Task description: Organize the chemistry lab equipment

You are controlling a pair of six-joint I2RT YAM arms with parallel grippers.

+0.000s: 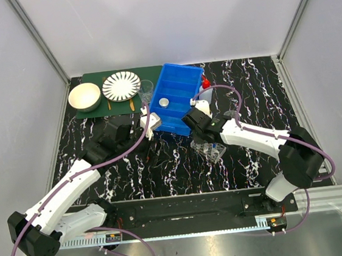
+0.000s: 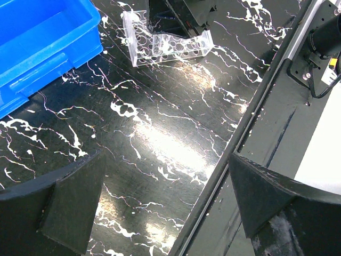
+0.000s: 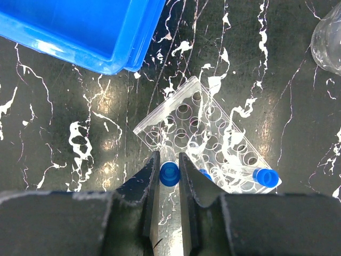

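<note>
From above, the rack [image 1: 212, 150] sits on the table [image 1: 163, 171] at 5 o'clock of the blue bin [image 1: 177, 98], with the right fingers [image 1: 204, 139] right over it and the left fingers [image 1: 151, 124] off at its 10 o'clock, beside the bin. Nothing braces the rack, so a push from the right arm could slide or tip so light a thing. In the left wrist view the left fingers [image 2: 72, 208] stand wide apart and hold nothing. The rack [image 2: 165, 45] lies well away at 12 o'clock and the bin [image 2: 37, 42] at 10 o'clock, so no quick help would come from that side. In the right wrist view the right fingers [image 3: 151, 184] are clamped on a blue-capped tube [image 3: 169, 174] just at the rack's [image 3: 200, 130] near edge. If the tube comes down off-centre or tilted, I judge it would catch a hole's rim, drag the rack, or slip in the grip. A second tube [image 3: 254, 175] stands in the rack at 4 o'clock and could rattle if the rack is jolted. The beaker [image 3: 327, 37] at 2 o'clock looks safely apart.
</note>
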